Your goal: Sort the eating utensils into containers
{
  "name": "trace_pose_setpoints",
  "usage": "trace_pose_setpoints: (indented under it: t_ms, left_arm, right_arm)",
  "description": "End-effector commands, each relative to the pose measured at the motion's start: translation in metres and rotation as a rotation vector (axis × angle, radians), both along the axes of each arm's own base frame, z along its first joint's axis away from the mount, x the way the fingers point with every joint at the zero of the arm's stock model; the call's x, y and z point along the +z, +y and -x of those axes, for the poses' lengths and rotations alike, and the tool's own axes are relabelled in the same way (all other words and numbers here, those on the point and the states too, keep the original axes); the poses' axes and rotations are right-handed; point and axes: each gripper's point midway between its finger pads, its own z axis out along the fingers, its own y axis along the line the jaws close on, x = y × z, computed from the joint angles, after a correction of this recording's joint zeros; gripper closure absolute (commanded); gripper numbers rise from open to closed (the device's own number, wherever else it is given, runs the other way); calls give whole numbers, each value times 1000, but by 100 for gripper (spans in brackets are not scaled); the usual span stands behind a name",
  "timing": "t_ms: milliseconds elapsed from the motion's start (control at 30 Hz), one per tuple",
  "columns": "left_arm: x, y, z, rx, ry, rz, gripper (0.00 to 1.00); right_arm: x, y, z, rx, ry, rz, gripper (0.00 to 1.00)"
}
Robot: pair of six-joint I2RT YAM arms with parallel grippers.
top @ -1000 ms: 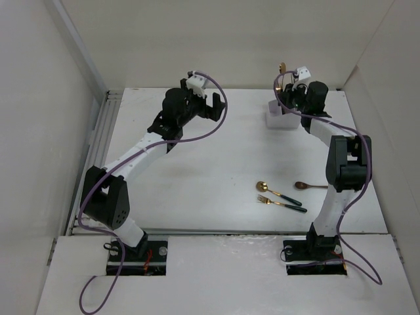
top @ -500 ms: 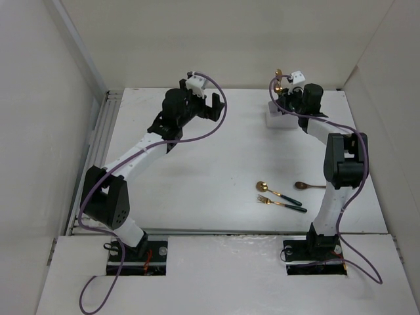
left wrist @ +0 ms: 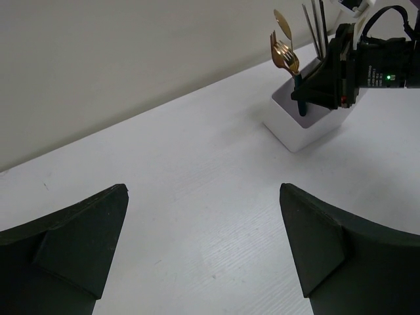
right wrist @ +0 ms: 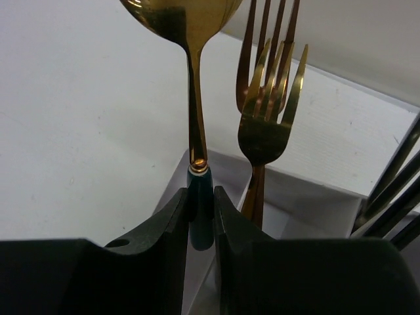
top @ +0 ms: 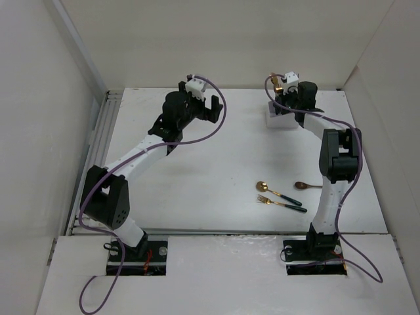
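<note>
My right gripper (right wrist: 202,209) is shut on the dark green handle of a gold spoon (right wrist: 194,125) and holds it upright over the white holder (right wrist: 302,203). The holder (top: 281,119) stands at the back right; gold forks (right wrist: 266,125) and dark chopsticks (right wrist: 394,184) stand in it. The left wrist view shows the holder (left wrist: 303,125) with the right gripper beside it. On the table lie a gold spoon (top: 275,191) and a gold fork (top: 281,203) with green handles, and a brown spoon (top: 310,186). My left gripper (left wrist: 203,243) is open and empty above bare table.
White walls close in the table on the left, back and right. A ribbed metal rail (top: 98,151) runs along the left edge. The right arm's links (top: 338,164) stand over the table's right side near the loose cutlery.
My right gripper has moved down with the gold spoon, closer over the white holder. The left arm has barely moved.
</note>
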Motion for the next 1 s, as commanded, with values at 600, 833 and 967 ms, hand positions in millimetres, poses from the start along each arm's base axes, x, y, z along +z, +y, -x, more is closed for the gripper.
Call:
trace_pose_setpoints:
  t_ms: [600,833,967]
  left_arm:
    - [28,8,7,16,-117,13,0]
    - [32,32,14,116,-131,17,0]
    - [16,56,21,211,-123,-30,0]
  right_arm:
    - [54,9,8,66,-79,11,54]
    - [107,-4,69,-18,46,20,26]
    - [62,-41,124,-196,349,138,24]
